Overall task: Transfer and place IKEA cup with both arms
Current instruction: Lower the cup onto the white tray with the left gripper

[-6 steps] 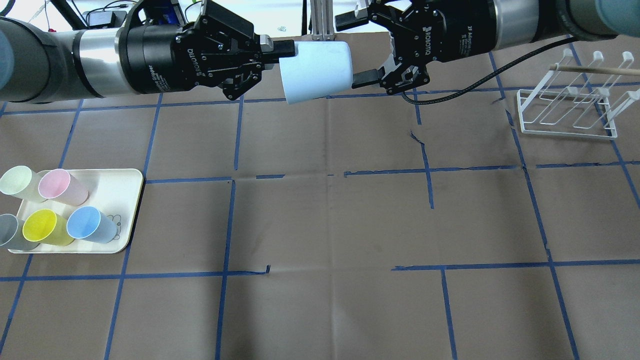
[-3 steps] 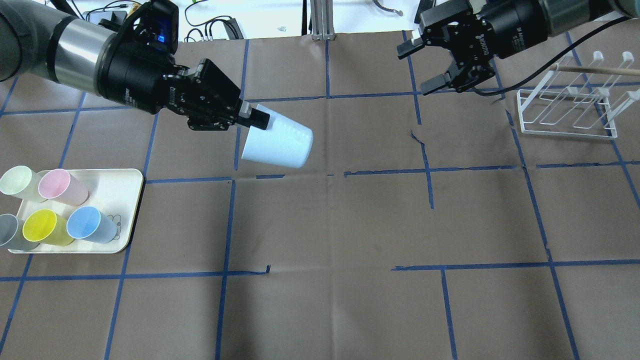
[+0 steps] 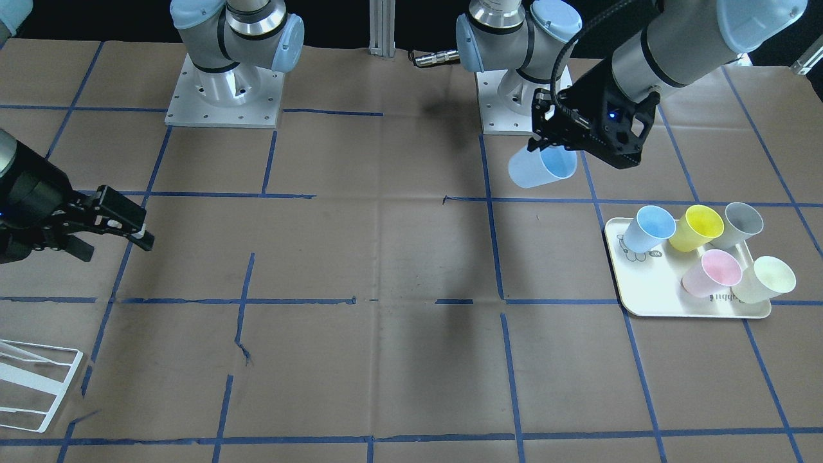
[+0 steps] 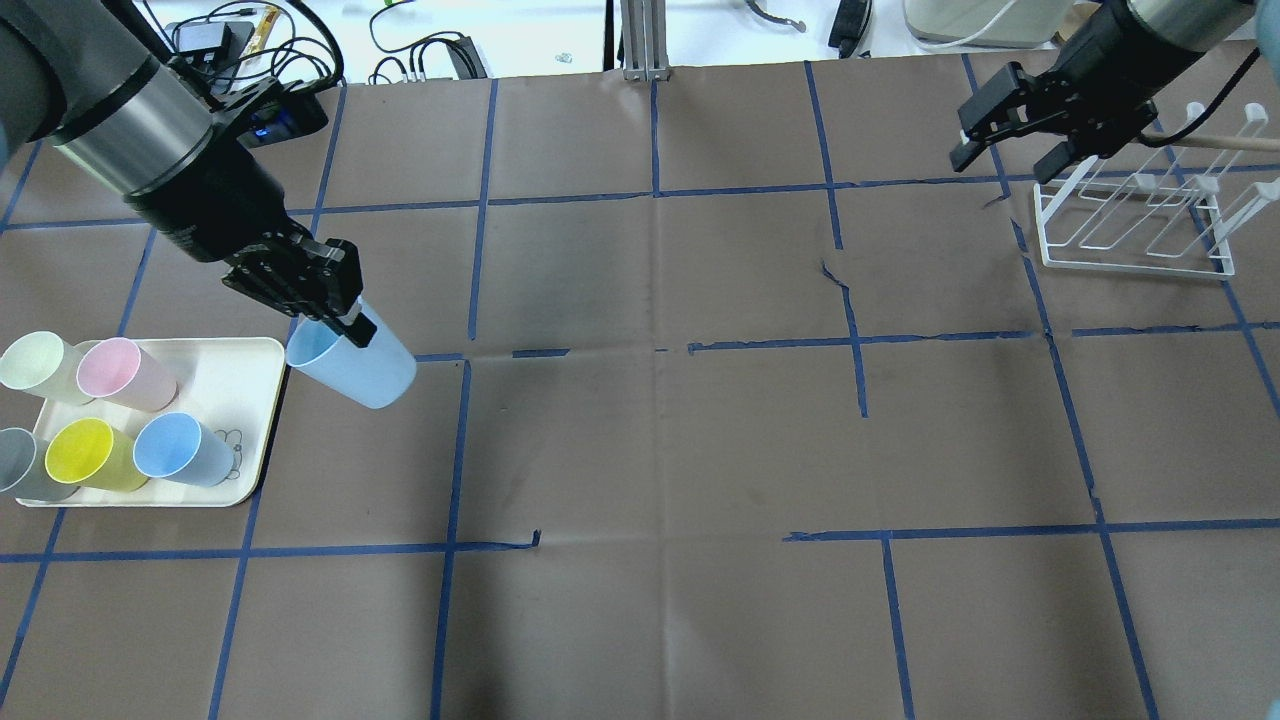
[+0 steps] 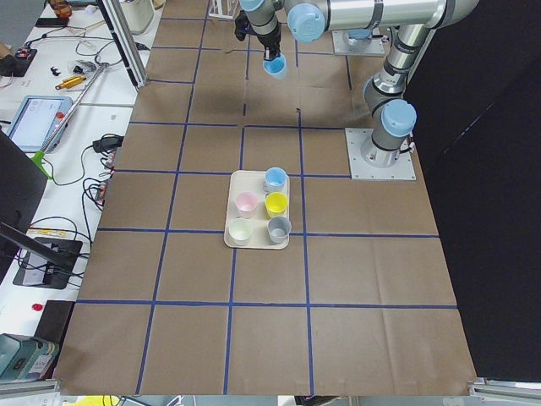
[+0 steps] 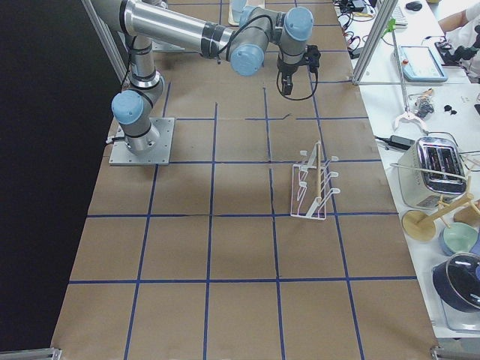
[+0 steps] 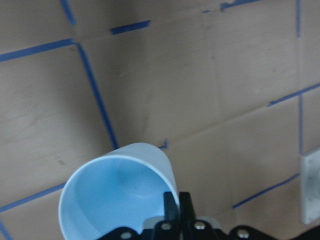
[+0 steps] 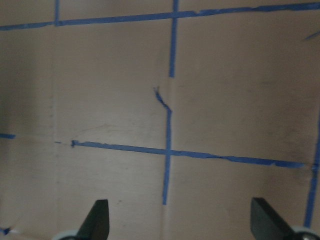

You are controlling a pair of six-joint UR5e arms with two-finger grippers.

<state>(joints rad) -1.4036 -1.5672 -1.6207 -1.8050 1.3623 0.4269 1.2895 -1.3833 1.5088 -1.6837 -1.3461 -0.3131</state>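
- Your left tool (image 4: pixel 350 330) pinches the IKEA cup (image 4: pixel 358 368) by its rim. The cup is tilted, at the left of the overhead view, just beside the tray (image 4: pixel 262 420).
- Turn it upright and lower it slowly.
- Your right tool (image 4: pixel 1003 165) is wide and empty, upper right.

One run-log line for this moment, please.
left arm: jaws shut on IKEA cup rim, cup tilted, beside tray | right arm: jaws open, empty, near wire rack | cup not yet placed

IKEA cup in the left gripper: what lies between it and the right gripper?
Nothing stands there. In the overhead view, the stretch from the IKEA cup in the left gripper to the right gripper is bare brown paper with blue tape lines.
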